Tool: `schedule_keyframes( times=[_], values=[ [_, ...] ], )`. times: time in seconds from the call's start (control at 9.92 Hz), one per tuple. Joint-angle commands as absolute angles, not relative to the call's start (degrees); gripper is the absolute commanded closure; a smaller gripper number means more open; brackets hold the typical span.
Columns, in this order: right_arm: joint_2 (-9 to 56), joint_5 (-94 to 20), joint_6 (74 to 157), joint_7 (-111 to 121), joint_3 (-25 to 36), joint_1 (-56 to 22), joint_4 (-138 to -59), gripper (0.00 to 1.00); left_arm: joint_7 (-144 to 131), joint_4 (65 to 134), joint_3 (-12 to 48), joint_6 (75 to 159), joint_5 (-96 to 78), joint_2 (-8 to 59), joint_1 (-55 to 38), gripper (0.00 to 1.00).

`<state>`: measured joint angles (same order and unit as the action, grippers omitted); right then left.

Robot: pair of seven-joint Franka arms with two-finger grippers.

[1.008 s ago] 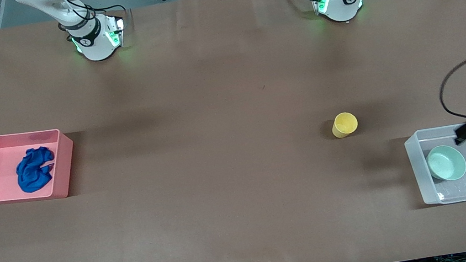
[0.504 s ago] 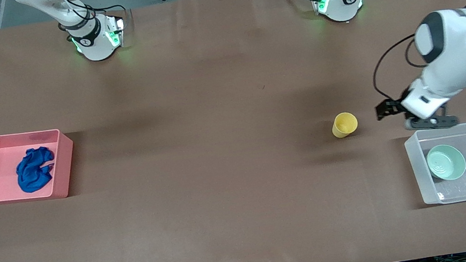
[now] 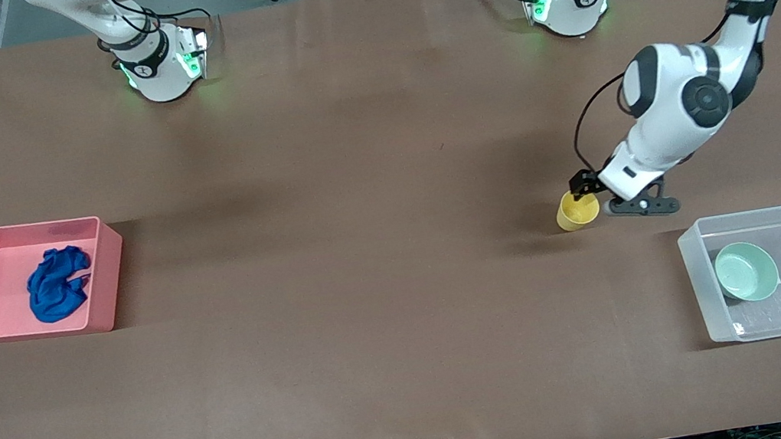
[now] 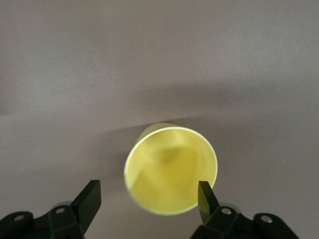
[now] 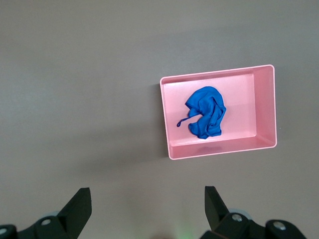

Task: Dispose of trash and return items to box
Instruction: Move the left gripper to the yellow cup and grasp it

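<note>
The yellow cup (image 3: 577,209) stands upright on the table, toward the left arm's end. My left gripper (image 3: 590,194) is open right at the cup. In the left wrist view the cup (image 4: 171,169) sits just ahead of the open gripper (image 4: 148,199), with its rim partly between the fingertips (image 4: 89,198) and nothing held. The mint-green bowl (image 3: 746,271) lies in the clear box (image 3: 777,213). The blue trash (image 3: 58,283) lies in the pink bin (image 3: 24,227). My right gripper (image 5: 147,209) is open and empty, high over the table, out of the front view.
The pink bin (image 5: 165,119) with the blue trash (image 5: 206,112) sits at the right arm's end of the table. The clear box sits at the left arm's end, nearer the front camera than the cup. The two arm bases stand along the table's top edge.
My left arm has swung from over the clear box to the yellow cup, with its gripper open. The bowl stays in the box. The cup has not moved.
</note>
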<state>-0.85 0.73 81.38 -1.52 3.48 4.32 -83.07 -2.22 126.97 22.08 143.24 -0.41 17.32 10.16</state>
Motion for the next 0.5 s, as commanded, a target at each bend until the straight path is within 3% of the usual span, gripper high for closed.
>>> schedule_keyframes(
  times=[0.0, 0.1, 0.2, 0.4],
  values=[
    [-1.0, 0.7, 80.9, -1.1, 3.3, 4.6, -82.7, 0.00, -2.8, 126.6, 22.0, 148.2, 4.8, 23.8, 10.9, 0.44],
    [-1.0, 0.7, 80.9, -1.1, 3.3, 4.6, -82.7, 0.00, -2.8, 126.0, 21.8, 149.4, 5.1, 24.9, 11.0, 0.74],
    [-1.0, 0.7, 80.9, -1.0, 3.3, 4.6, -82.7, 0.00, -2.8, 125.4, 21.8, 149.5, 5.1, 25.7, 11.1, 0.96],
    [-1.0, 0.7, 80.9, -1.1, 3.3, 4.6, -82.7, 0.00, -2.7, 125.3, 21.7, 149.6, 5.1, 25.1, 11.1, 1.00]
  ],
)
